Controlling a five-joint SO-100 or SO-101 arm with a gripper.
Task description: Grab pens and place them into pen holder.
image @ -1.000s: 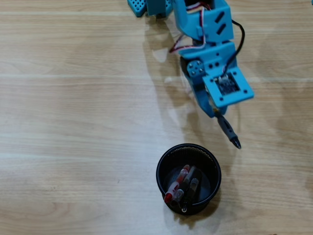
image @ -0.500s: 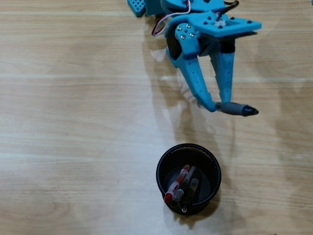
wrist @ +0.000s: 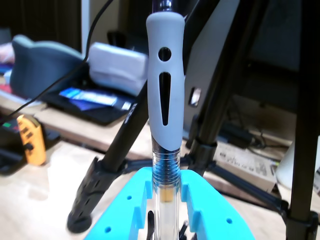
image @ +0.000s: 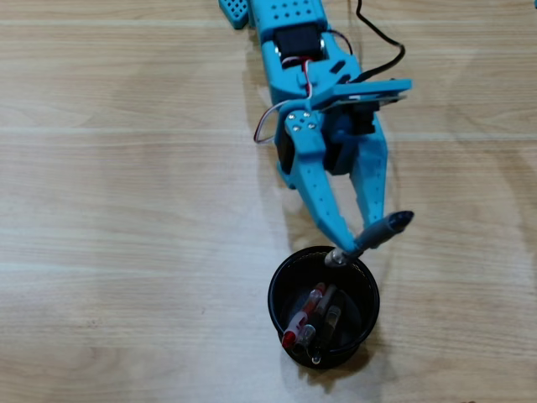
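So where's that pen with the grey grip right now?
The pen with the grey grip is clamped in the robot's hand, held just above the upper rim of the black mesh pen holder in the overhead view, its grey end pointing up and right.

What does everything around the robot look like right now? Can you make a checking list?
Surface: light wooden table, bare around the cup.
Job's things: black mesh pen holder holds three pens; a fourth, the grey-grip pen, is over its rim.
Clutter: a tripod, an orange gadget and other items at the table's far side.
Claw: blue claw shut on the grey-grip pen.
Cables: black cable and thin wires on the arm.
Surroundings: wrist view shows a black tripod and an orange gadget.
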